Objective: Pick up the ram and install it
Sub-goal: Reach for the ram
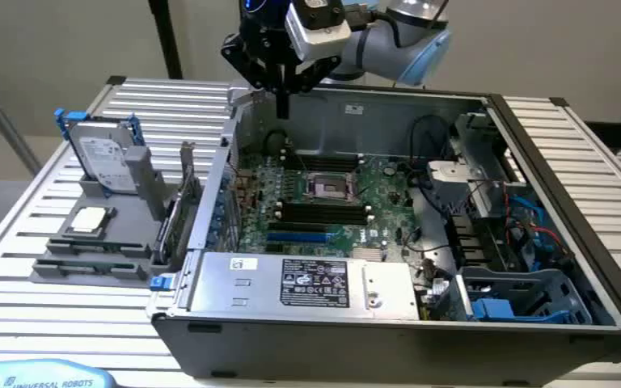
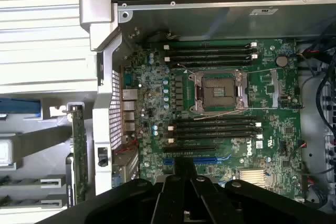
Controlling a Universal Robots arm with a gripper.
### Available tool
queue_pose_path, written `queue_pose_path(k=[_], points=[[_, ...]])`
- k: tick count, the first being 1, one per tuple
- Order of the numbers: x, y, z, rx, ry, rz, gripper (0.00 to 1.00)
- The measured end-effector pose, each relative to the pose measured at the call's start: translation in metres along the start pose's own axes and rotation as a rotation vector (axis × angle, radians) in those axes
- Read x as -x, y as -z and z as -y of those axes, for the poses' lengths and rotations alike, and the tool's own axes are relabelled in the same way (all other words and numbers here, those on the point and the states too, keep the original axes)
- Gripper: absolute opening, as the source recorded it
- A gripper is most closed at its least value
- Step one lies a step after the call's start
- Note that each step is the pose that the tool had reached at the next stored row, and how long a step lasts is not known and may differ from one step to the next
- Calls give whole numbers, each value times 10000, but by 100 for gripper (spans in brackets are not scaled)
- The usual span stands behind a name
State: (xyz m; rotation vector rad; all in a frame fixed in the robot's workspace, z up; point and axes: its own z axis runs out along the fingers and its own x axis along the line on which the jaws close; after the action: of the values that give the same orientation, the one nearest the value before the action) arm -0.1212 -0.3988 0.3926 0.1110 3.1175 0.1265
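**Arm hangs over open computer case**

Slatted table [image 1: 30,323] carries an open computer case [image 1: 397,347], its green motherboard [image 1: 322,202] facing up. Left of the case, a grey holder [image 1: 84,271] carries a hard drive [image 1: 106,153] and a green card [image 1: 178,218] standing on edge. Gripper [image 1: 282,113] hangs above the motherboard, fingers pressed together. Ram: cannot tell where it sits.

The arm [image 1: 403,36] is extending overhead; the gripper [image 1: 282,107] is pointing straight down, its fingers pressed together.
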Motion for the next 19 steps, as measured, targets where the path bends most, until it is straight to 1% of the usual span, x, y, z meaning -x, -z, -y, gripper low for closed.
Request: queue_pose_path(k=[5,14,16,19], points=[[0,0,0,9,0,-1,11],[-4,1,0,8,0,-1,11],[-40,2,6,8,1,-2,11],[-163,1,29,10,-1,-5,11]])
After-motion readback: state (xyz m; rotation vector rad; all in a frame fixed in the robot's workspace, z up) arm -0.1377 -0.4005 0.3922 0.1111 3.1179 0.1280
